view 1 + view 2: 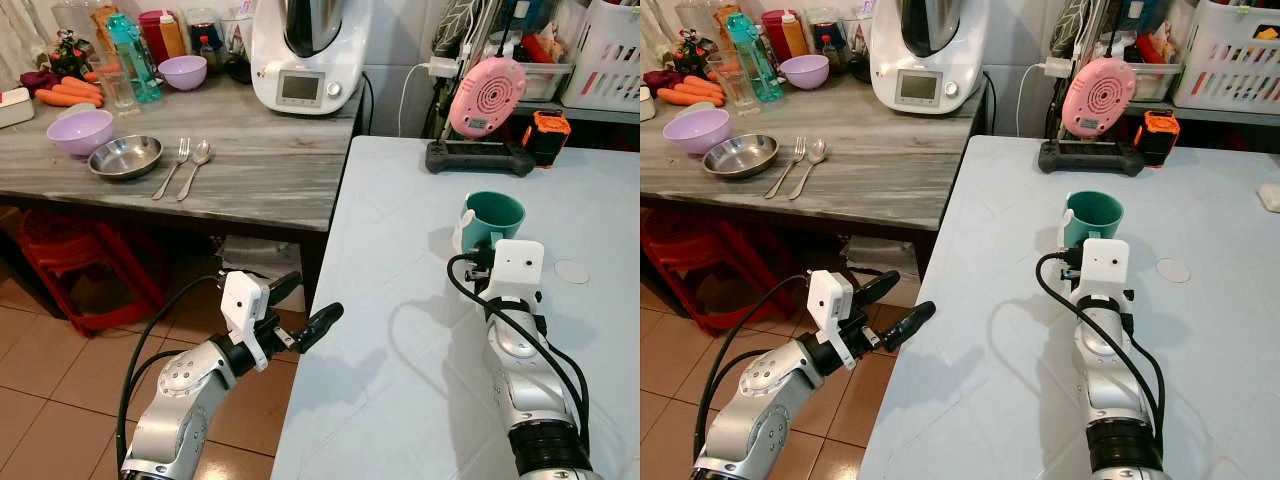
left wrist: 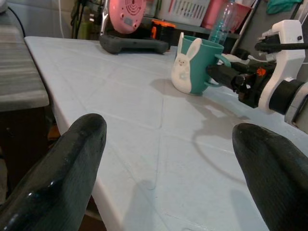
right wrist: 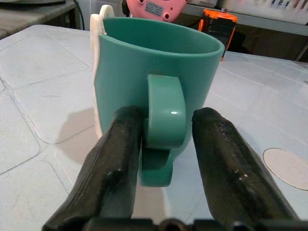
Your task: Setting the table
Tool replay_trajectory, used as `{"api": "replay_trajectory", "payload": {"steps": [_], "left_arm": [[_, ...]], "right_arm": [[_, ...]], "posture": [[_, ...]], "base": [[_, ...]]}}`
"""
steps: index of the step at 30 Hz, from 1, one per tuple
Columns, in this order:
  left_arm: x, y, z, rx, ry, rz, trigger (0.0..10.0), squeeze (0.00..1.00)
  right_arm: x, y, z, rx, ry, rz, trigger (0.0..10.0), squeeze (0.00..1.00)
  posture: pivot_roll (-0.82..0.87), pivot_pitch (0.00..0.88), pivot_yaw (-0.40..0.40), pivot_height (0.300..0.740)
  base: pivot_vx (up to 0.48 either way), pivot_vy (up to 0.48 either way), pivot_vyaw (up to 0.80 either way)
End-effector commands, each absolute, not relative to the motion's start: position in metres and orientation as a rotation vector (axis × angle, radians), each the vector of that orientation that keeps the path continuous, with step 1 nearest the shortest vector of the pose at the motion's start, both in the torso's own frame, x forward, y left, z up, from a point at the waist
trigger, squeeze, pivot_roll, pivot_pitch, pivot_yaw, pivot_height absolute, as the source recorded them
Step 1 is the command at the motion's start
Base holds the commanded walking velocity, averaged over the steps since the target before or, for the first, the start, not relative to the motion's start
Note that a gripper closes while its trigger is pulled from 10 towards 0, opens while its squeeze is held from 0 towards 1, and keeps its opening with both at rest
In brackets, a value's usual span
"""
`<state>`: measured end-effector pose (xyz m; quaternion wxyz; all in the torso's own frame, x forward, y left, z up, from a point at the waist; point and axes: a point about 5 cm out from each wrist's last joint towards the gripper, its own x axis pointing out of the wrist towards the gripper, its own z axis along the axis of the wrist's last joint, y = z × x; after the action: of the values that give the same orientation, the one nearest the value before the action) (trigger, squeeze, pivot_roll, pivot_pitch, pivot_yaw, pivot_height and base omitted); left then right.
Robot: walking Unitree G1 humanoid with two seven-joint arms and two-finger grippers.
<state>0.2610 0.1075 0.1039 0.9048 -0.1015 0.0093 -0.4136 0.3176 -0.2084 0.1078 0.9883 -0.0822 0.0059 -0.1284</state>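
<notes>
I have the right gripper (image 3: 166,127) above the pale blue table (image 1: 400,330), its two fingers straddling the handle of the teal rabbit mug (image 1: 494,219); the left one touches it, the right one shows a slight gap. The mug stands upright at 12 o'clock from my wrist. My left gripper (image 1: 300,308) hovers off the table's edge at 9 o'clock, fingers spread wide and holding nothing. At 10 o'clock, the fork (image 1: 172,166) and spoon (image 1: 194,167) lie beside a steel bowl (image 1: 125,156) on the grey counter (image 1: 260,170).
</notes>
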Motion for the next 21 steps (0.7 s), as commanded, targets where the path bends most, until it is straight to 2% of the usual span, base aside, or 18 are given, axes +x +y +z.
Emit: {"api": "replay_trajectory", "payload": {"steps": [1,16,21], "left_arm": [[0.2596,0.1062,0.1099,-0.204,0.001,-0.882,10.0,0.00],[0.2584,0.1040,0.1127,-0.217,-0.006,-0.893,10.0,0.00],[0.2608,0.1070,0.1119,-0.197,-0.003,-0.850,10.0,0.00]], "right_arm": [[0.3208,-0.2088,0.1114,-0.159,-0.001,-0.266,0.0,0.00],[0.3199,-0.2088,0.1096,-0.160,0.001,-0.263,0.0,0.00],[0.3202,-0.2086,0.1139,-0.157,-0.013,-0.264,0.0,0.00]], "posture": [[-0.08,0.056,0.042,0.740],[-0.09,0.058,0.041,0.740],[-0.08,0.055,0.041,0.740]], "base": [[0.000,0.000,0.00],[0.000,0.000,0.00],[0.000,0.000,0.00]]}}
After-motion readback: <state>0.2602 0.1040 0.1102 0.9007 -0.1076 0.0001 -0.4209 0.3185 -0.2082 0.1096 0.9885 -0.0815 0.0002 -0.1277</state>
